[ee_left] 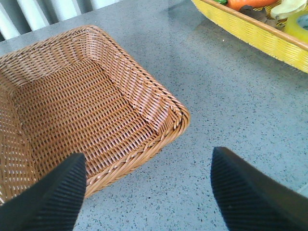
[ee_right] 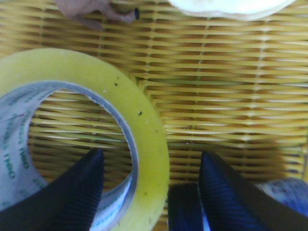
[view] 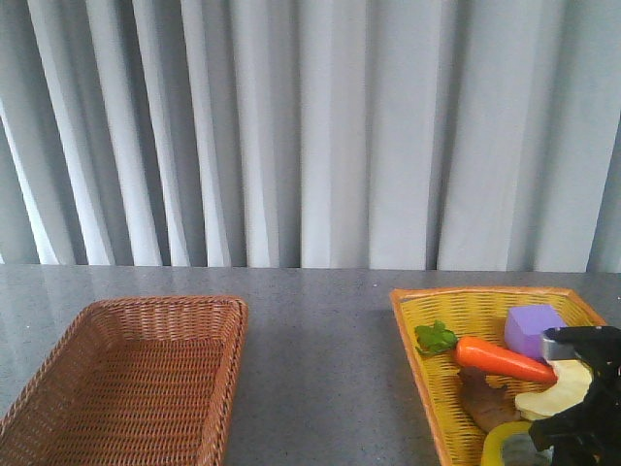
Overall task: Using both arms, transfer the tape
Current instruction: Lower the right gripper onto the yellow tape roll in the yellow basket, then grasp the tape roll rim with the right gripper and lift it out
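Note:
The tape [ee_right: 144,120], a yellow roll with a white printed core, lies flat in the yellow basket [ee_right: 221,96]. My right gripper [ee_right: 151,163] is open and straddles the roll's wall, with one finger inside the core and the other outside it. In the front view the tape [view: 495,445] shows at the bottom edge beside the right gripper [view: 572,432]. My left gripper [ee_left: 147,156] is open and empty, over the table beside the corner of the brown wicker basket [ee_left: 178,115]. The tape also shows far off in the left wrist view [ee_left: 299,21].
The yellow basket [view: 427,349] at the right also holds a carrot [view: 500,357], a purple block [view: 532,328], a green leaf [view: 435,338] and a pale yellow piece [view: 555,391]. The brown basket [view: 165,303] at the left is empty. Grey curtains hang behind the table.

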`<state>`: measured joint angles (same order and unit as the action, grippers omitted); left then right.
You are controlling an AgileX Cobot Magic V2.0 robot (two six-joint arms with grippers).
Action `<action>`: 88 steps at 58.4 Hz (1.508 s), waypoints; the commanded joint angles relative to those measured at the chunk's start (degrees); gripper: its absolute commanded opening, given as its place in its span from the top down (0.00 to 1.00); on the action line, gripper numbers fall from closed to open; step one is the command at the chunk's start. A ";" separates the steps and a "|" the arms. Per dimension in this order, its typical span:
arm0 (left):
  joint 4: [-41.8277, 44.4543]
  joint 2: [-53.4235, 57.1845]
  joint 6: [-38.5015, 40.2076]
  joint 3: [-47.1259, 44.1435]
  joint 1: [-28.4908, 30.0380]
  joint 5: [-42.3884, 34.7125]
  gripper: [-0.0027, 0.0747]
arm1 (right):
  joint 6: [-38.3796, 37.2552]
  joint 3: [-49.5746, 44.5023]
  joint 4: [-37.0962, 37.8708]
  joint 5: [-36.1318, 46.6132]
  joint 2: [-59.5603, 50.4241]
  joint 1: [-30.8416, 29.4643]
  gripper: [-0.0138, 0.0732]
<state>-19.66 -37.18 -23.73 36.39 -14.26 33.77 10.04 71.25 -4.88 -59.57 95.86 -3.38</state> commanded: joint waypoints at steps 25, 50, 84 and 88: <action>-1.50 -0.06 0.03 1.91 -0.48 -4.04 0.30 | 3.44 1.91 -1.34 2.74 -0.65 -0.15 0.69; -1.50 -0.06 0.03 1.91 -0.48 -4.04 0.30 | 3.92 3.51 -2.15 2.19 -9.11 -0.15 0.71; -1.50 -0.06 0.03 1.91 -0.48 -4.04 0.30 | 14.63 19.99 -21.74 0.57 -10.78 4.78 0.70; -1.50 -0.06 0.03 1.91 -0.48 -4.04 0.30 | 14.49 21.14 -19.67 1.74 -9.26 9.02 0.70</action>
<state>-19.66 -37.18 -23.73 36.39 -14.26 33.72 23.91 89.04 -23.34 -62.33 86.62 1.14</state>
